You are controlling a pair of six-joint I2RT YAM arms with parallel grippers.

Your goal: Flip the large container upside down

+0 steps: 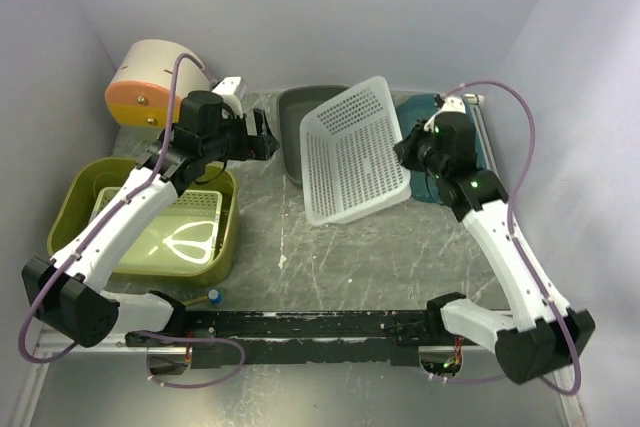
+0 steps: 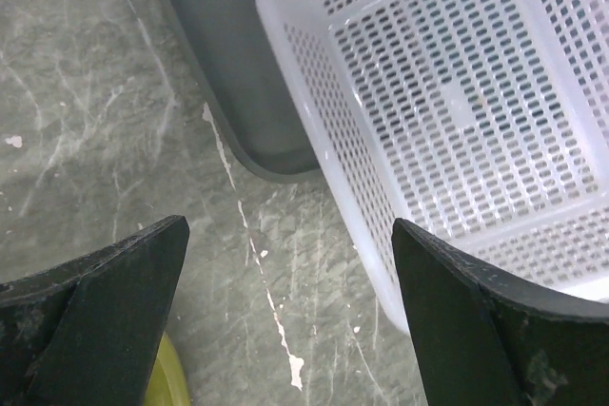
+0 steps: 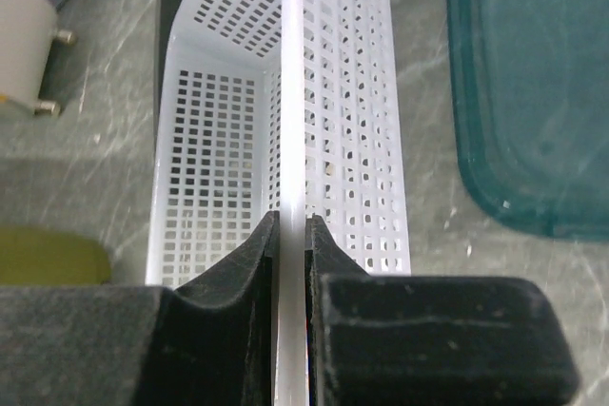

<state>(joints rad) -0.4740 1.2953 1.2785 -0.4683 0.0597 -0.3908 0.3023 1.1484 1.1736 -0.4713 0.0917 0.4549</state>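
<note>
An olive-green tub stands upright at the left of the table, with a pale green tray [image 1: 185, 237] inside it. Slivers of it show in the left wrist view [image 2: 166, 382] and the right wrist view [image 3: 52, 254]. My left gripper [image 1: 268, 137] is open and empty over bare table just past the tub's far right corner [image 2: 290, 320]. My right gripper [image 1: 405, 152] is shut on the rim of the large container, a white perforated basket [image 1: 355, 152], and holds it tilted on edge [image 3: 290, 235].
A grey bin [image 1: 300, 117] stands behind the white basket [image 2: 457, 102] and shows in the left wrist view [image 2: 238, 64]. A teal bin [image 3: 533, 92] lies at the right. A cream and orange round object [image 1: 150, 82] sits at the back left. A small blue item [image 1: 214, 297] lies near the front rail.
</note>
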